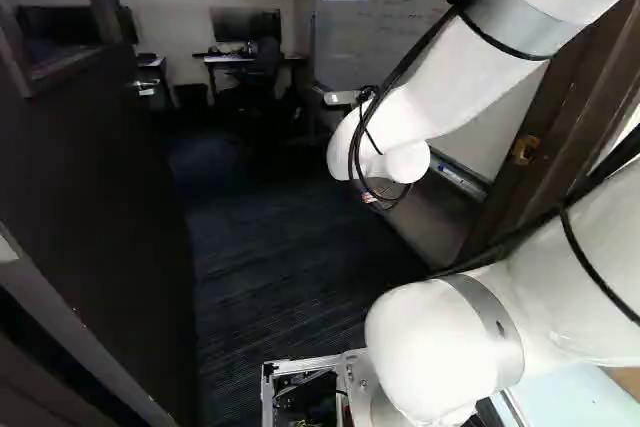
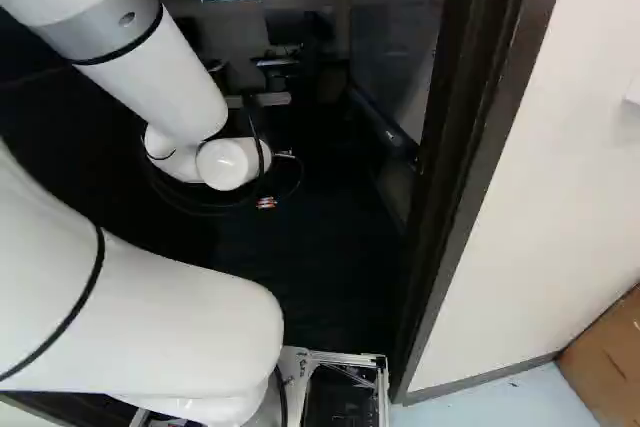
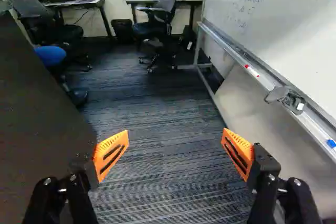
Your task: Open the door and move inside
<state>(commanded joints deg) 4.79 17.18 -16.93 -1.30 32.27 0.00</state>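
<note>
In the left base view, the door (image 1: 95,177) stands open into the room, to the left of the wrist that carries the fingers; its handle (image 1: 143,85) is free of any grip. The arm (image 1: 440,97) reaches through the doorway, and the fingers themselves are hidden. The brown door frame (image 1: 570,107) rises on their other side. The opening looks done, so entering appears to be the step in hand.

In the right base view, the frame's post (image 2: 455,167) is close beside the base's metal front (image 2: 383,392), too close to judge the gap. The next move calls for a slow drive ahead, with a check on both sides.

In the wrist view, the fingers (image 3: 113,142) stand wide apart, holding nothing. The door lies just beside one finger; beyond the other runs a whiteboard (image 3: 283,19) with its tray (image 3: 262,80). Carpet (image 3: 168,108) leads ahead to office chairs (image 3: 160,14) and desks (image 3: 186,1). The door could swing back, and the whiteboard's stand could catch the arm.
</note>
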